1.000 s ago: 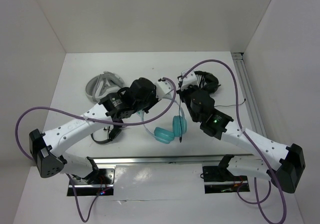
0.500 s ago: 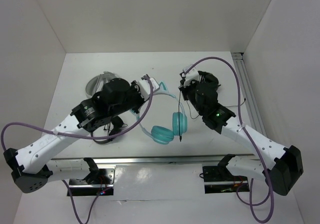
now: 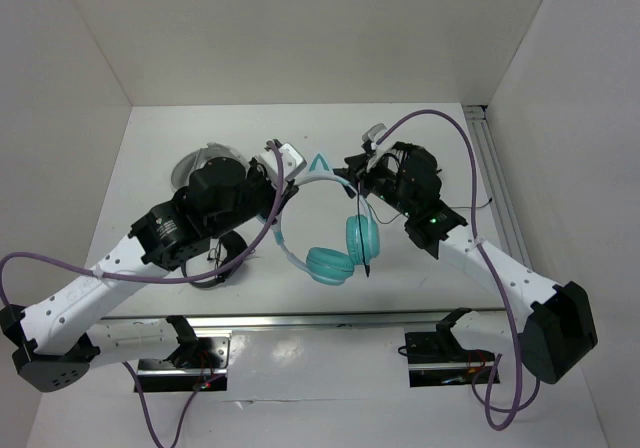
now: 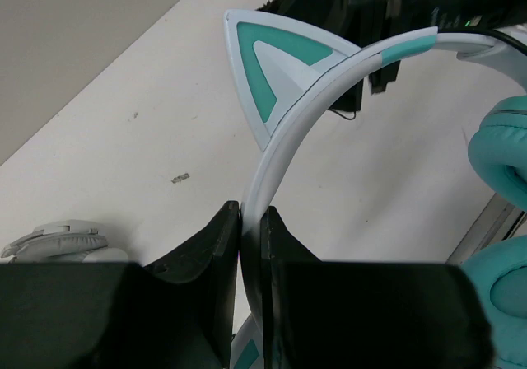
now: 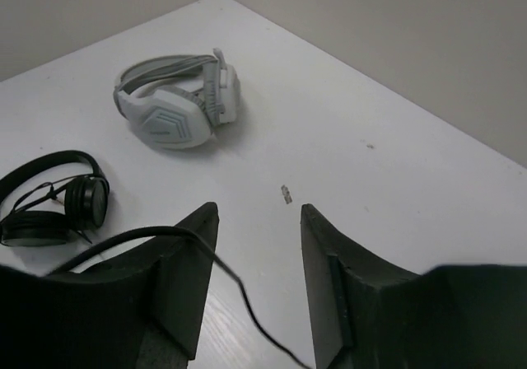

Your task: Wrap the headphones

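Note:
The teal headphones [image 3: 330, 265] hang in the middle of the top view, with their white headband [image 4: 329, 81] and one teal cat ear [image 4: 276, 68] pointing away from me. My left gripper [image 4: 252, 212] is shut on the headband between the cat ears. Both ear cups [image 4: 504, 151] show at the right of the left wrist view. My right gripper [image 5: 257, 217] is open, level with the far end of the headband [image 3: 360, 166]. The thin black cable [image 5: 239, 291] runs loose across the gap between its fingers. In the top view the cable [image 3: 362, 230] drops past the right ear cup.
A grey-white headset [image 5: 177, 105] lies at the back left [image 3: 192, 166], half hidden by my left arm. Black headphones [image 5: 58, 208] lie under that arm [image 3: 222, 263]. White walls close in the table. An aluminium rail [image 3: 497, 183] runs along the right edge.
My left gripper has carried the headphones upward, still clamped on the headband. The right gripper has opened and released the cable.

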Tool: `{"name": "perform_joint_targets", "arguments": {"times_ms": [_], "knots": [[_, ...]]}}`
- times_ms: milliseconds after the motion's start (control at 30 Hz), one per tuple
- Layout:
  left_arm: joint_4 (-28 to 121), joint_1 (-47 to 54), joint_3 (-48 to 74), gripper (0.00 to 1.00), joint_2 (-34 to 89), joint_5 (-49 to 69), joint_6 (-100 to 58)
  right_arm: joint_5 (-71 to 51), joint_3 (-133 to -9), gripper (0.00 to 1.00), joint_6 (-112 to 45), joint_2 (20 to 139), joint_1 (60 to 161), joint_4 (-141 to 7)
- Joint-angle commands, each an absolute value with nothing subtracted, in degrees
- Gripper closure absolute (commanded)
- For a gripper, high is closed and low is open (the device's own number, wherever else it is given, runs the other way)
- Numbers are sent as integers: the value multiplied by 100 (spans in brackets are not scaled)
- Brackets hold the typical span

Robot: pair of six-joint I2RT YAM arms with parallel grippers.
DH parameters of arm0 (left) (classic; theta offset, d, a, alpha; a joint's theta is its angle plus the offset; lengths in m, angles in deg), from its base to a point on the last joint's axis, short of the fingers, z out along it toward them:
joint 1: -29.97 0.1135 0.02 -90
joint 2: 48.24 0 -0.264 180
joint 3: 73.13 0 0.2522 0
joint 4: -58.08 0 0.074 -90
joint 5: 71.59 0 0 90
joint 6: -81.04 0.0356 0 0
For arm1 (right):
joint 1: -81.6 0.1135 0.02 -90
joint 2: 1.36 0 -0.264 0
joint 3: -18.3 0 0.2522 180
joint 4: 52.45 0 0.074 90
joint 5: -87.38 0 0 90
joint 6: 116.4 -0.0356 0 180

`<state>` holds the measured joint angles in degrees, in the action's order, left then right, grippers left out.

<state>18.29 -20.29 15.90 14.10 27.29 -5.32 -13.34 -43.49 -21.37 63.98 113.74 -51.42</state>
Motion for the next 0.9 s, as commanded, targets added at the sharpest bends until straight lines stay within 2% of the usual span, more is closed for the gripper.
{"name": "perform_joint_targets", "arguments": {"times_ms": [0, 133, 400, 533, 733, 800, 833, 867], "knots": [[2665, -2075, 1946, 100, 1012, 2974, -1220, -2115, -4030, 46, -2727, 6814, 11254, -3548], [2595, -2075, 2132, 100, 959, 3342, -1545, -2625, -3835, 39, -3378, 7551, 11078, -2071], [2699, -2075, 2255, 100, 888, 4512, -2572, -3556, -4028, 39, -4722, 9486, 10849, 232], [3217, -2075, 2132, 100, 774, 5188, -3058, -4032, -4081, 48, -5373, 10357, 10902, 1191], [3448, -1848, 2412, 100, 1344, 6375, -3610, -4024, -3774, 48, -5392, 10639, 11148, 1431], [3237, -1584, 2755, 100, 1740, 6306, -3857, -3963, -3572, 54, -5252, 10499, 11148, 1325], [3053, -1347, 2956, 100, 1871, 6306, -4049, -3910, -3571, 63, -5251, 10498, 11209, 1272], [2991, -1241, 3027, 100, 1986, 6080, -4147, -3909, -3432, 76, -5190, 10438, 11210, 1272]]}}
